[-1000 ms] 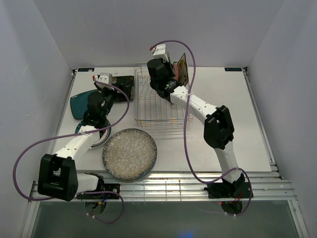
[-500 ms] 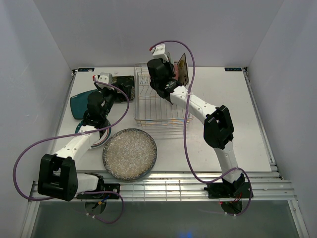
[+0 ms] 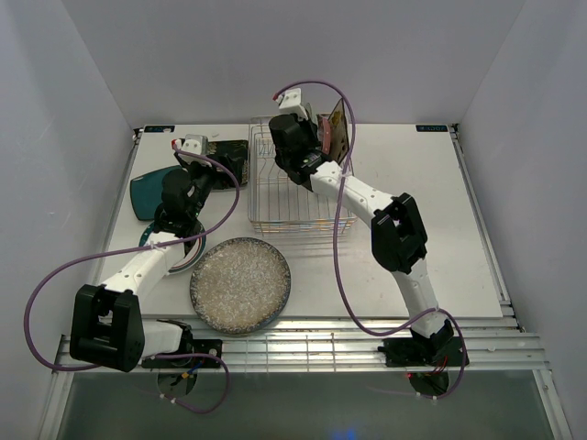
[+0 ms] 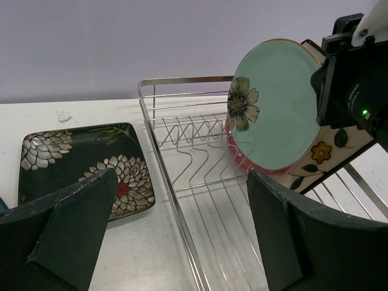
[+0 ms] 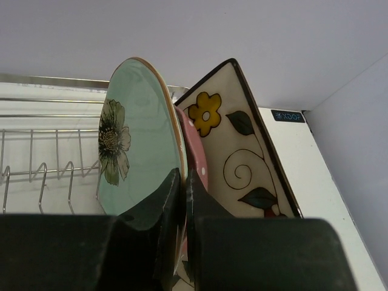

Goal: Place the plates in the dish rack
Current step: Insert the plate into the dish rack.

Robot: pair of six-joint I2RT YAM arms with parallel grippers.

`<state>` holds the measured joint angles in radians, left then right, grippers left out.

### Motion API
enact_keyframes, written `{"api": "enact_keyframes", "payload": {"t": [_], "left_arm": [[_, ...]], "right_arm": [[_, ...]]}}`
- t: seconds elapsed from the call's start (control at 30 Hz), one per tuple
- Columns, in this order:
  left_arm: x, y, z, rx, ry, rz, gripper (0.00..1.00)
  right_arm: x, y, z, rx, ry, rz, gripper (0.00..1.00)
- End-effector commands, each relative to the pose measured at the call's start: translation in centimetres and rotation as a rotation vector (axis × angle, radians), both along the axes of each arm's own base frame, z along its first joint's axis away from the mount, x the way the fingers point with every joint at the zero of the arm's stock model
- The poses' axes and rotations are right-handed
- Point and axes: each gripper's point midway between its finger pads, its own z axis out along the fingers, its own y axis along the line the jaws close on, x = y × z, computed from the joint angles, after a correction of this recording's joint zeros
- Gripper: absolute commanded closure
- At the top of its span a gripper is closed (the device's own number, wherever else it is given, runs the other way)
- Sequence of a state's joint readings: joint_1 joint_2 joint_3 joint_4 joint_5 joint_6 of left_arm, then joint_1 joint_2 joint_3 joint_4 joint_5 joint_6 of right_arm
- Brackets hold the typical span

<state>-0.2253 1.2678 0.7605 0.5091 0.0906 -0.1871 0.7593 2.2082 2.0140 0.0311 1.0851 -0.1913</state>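
My right gripper [image 5: 185, 182] is shut on the rim of the mint green floral plate [image 5: 136, 133], which it holds upright over the back right end of the dish rack [image 3: 298, 188]. Right behind it stand the pink dotted plate [image 5: 195, 154] and the cream floral square plate [image 5: 239, 151]. From the left wrist, the mint plate [image 4: 276, 112] hides most of the pink one. My left gripper [image 4: 188, 242] is open and empty, high up just left of the rack's left rail. The black floral square plate [image 4: 85, 167] lies flat to the left of the rack.
A large grey speckled plate [image 3: 240, 284] lies in front of the rack. A teal plate [image 3: 147, 194] lies at the far left, and white teal-rimmed plates [image 3: 158, 240] show under my left arm. The enclosure walls stand close behind the rack.
My right gripper has moved down slightly with the mint plate. The left arm has not moved.
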Motion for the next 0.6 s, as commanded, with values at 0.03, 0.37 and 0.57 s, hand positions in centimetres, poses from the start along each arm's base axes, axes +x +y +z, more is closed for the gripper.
{"api": "enact_keyframes", "payload": {"t": [0.03, 0.37, 0.57], "left_arm": [[-0.5, 0.0, 1.2, -0.003, -0.037, -0.012, 0.02], [-0.5, 0.0, 1.2, -0.003, -0.039, -0.012, 0.02], [-0.5, -0.1, 1.2, -0.003, -0.037, -0.015, 0.02]], "right_arm": [[0.4, 0.1, 3.7, 0.134, -0.12, -0.025, 0.92], [0.6, 0.7, 1.6, 0.143, -0.085, -0.011, 0.92], [0.7, 0.7, 0.9, 0.141, -0.08, -0.016, 0.9]]}}
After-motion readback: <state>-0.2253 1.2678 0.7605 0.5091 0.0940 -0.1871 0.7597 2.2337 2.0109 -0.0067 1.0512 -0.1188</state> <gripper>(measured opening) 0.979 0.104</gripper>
